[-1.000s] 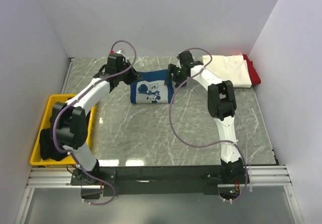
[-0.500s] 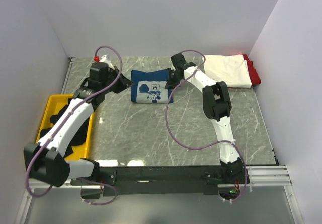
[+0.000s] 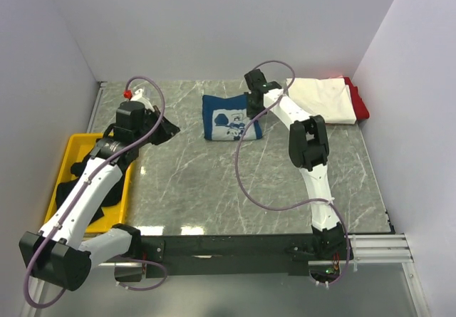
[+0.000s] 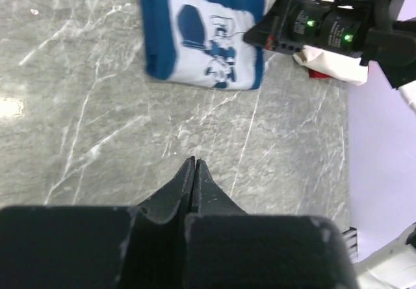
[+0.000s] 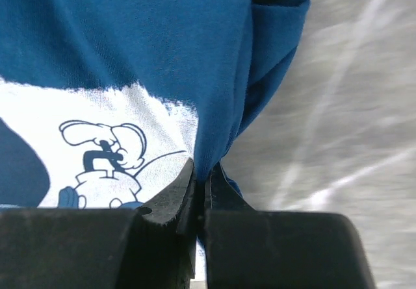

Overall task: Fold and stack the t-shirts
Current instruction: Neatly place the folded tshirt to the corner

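Note:
The navy-blue t-shirt [image 3: 226, 117] with a white cartoon print lies folded at the table's back middle. My right gripper [image 3: 254, 112] is shut on its right edge. In the right wrist view a fold of the blue t-shirt [image 5: 130, 42] runs down between the closed fingers of this gripper [image 5: 203, 172]. My left gripper [image 3: 168, 128] hangs shut and empty to the left of the shirt, well apart from it. In the left wrist view its tips [image 4: 194, 162] meet over bare marble, with the blue t-shirt [image 4: 201, 32] beyond. A folded white t-shirt [image 3: 324, 100] lies on a red one [image 3: 360, 105] at the back right.
A yellow bin [image 3: 69, 157] at the left edge holds black t-shirts [image 3: 71, 192]. The right arm [image 4: 325, 26] with green lights reaches over the blue shirt's far side. White walls close in the back and both sides.
The right gripper closed on the blue shirt's right edge and the shirt slid right. The left arm drew back to the left, away from the shirt.

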`<state>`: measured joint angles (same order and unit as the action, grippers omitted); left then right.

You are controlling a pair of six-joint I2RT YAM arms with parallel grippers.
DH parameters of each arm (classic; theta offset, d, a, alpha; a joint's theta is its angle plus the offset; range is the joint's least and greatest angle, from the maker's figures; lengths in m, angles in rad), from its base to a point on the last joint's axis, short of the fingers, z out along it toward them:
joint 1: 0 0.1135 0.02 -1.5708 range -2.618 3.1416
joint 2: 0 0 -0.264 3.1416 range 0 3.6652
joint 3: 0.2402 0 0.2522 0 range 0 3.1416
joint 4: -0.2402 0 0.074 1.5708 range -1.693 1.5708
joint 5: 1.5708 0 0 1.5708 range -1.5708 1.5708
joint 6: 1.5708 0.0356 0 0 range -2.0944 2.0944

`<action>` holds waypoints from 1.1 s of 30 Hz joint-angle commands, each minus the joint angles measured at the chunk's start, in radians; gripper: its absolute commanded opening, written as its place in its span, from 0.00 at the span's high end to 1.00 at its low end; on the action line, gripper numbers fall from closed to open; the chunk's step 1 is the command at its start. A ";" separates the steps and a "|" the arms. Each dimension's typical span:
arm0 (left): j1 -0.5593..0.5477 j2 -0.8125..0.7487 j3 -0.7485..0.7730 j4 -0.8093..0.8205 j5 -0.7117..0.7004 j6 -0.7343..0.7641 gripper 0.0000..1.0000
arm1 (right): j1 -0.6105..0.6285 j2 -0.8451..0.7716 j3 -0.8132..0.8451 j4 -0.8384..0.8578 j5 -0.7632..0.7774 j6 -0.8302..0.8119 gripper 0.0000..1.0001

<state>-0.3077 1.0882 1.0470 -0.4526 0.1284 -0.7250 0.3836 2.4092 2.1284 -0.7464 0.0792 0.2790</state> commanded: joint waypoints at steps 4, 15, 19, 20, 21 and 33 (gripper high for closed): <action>-0.004 -0.047 -0.028 -0.032 -0.041 0.076 1.00 | -0.046 -0.082 0.066 -0.028 0.201 -0.260 1.00; -0.004 -0.103 -0.100 -0.061 -0.104 0.128 0.99 | -0.152 -0.200 0.050 -0.007 0.315 -0.481 1.00; -0.002 -0.111 -0.122 -0.058 -0.119 0.145 0.99 | -0.175 -0.219 0.097 -0.010 0.340 -0.526 1.00; -0.002 -0.109 -0.125 -0.057 -0.119 0.148 0.99 | -0.183 -0.222 0.106 -0.010 0.338 -0.531 1.00; -0.002 -0.109 -0.127 -0.055 -0.115 0.150 0.99 | -0.190 -0.226 0.113 -0.007 0.338 -0.534 1.00; -0.002 -0.079 -0.159 -0.024 -0.105 0.165 0.99 | -0.218 -0.265 0.200 0.036 0.367 -0.586 1.00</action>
<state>-0.3077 1.0054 0.9001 -0.5156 0.0284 -0.5861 0.1764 2.2387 2.2642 -0.7681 0.4026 -0.2710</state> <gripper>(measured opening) 0.012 0.032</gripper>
